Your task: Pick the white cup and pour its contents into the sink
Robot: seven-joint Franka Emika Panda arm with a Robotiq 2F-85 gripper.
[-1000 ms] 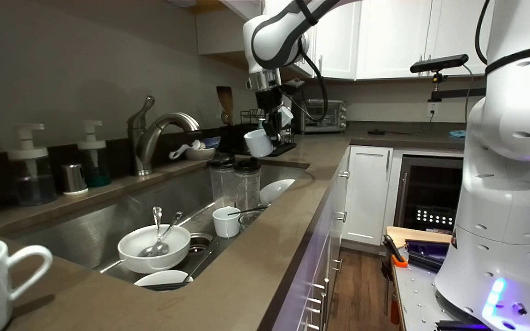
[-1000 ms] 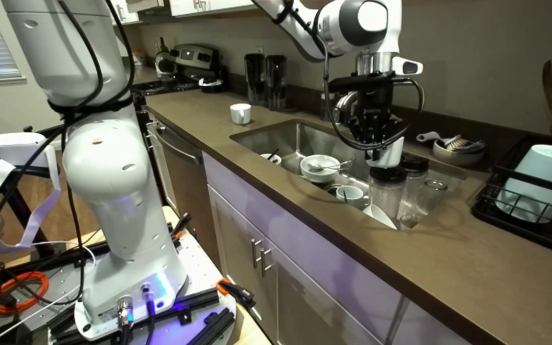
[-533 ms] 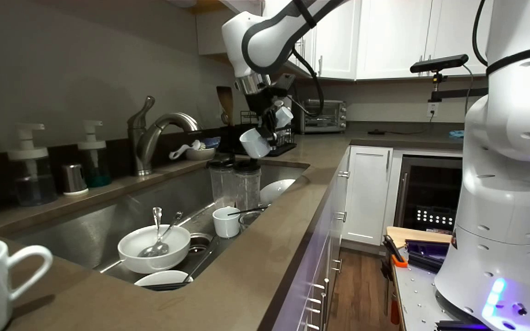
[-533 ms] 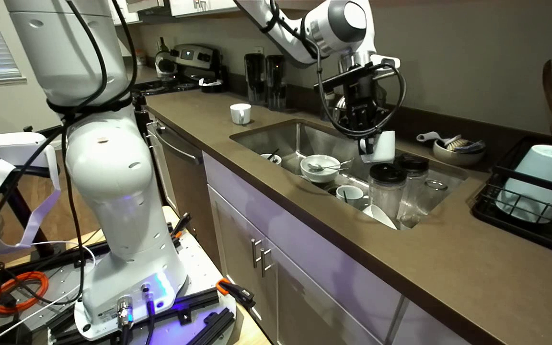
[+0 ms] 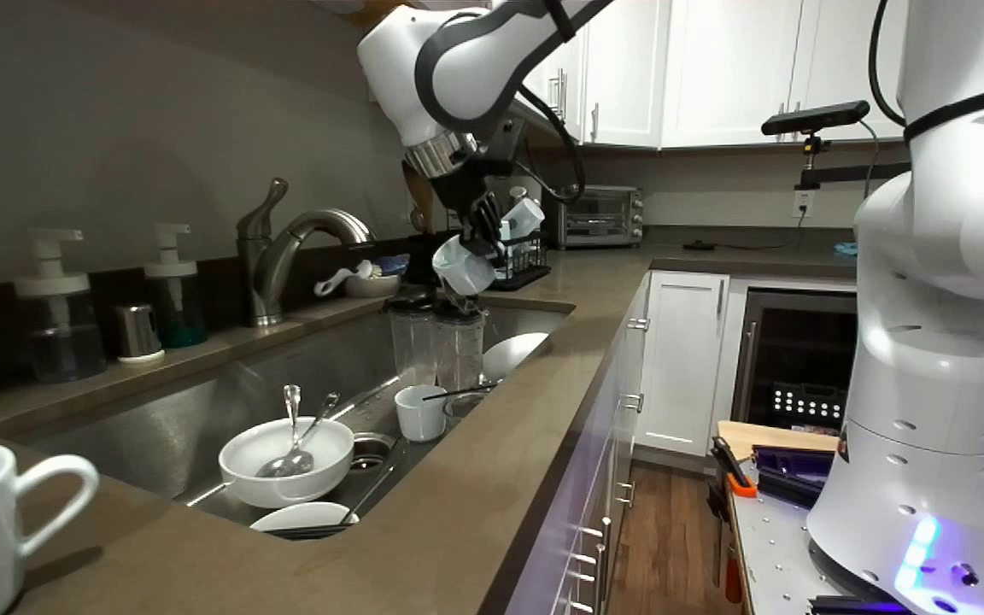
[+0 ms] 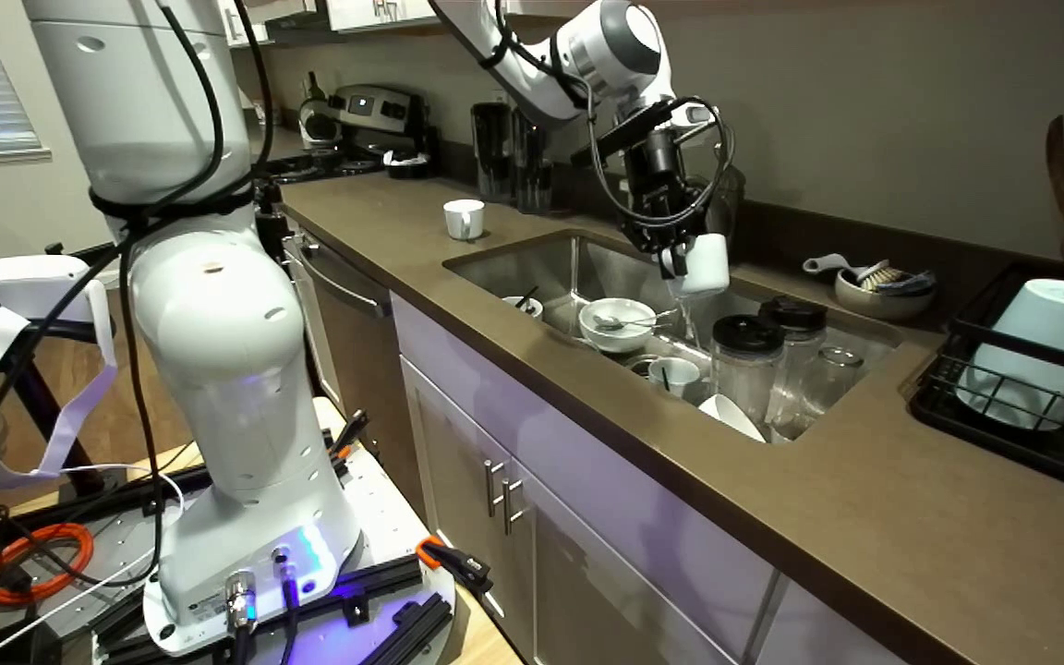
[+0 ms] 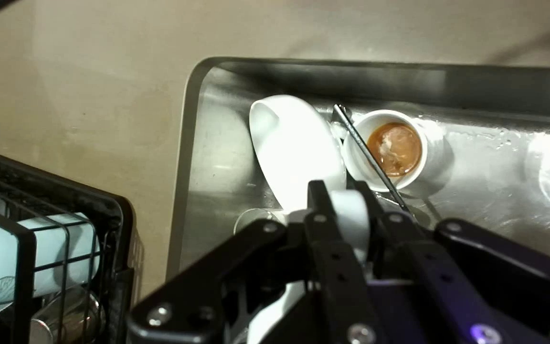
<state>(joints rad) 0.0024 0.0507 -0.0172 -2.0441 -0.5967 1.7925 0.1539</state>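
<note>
My gripper (image 6: 673,260) is shut on the handle of the white cup (image 6: 707,265), above the sink (image 6: 574,263). In the wrist view, the handle (image 7: 351,217) shows between the two fingers (image 7: 340,188). The cup is tilted mouth-down, and a thin stream of clear liquid (image 6: 691,319) falls from it towards the sink. In an exterior view the tilted cup (image 5: 462,266) and gripper (image 5: 485,239) are over the black-lidded jars, with liquid below the rim. The cup's inside is mostly hidden.
The sink holds black-lidded jars (image 6: 746,334), a bowl with spoons (image 6: 618,332), another white mug (image 5: 420,412) and a leaning white bowl (image 7: 294,148). The faucet (image 5: 268,286) stands at the back edge. A white mug (image 6: 465,220) and a dish rack (image 6: 985,416) stand on the counter.
The gripper and cup have moved along the sink, away from the dish rack, and the cup has tilted further. Liquid now falls from it; none showed before.
</note>
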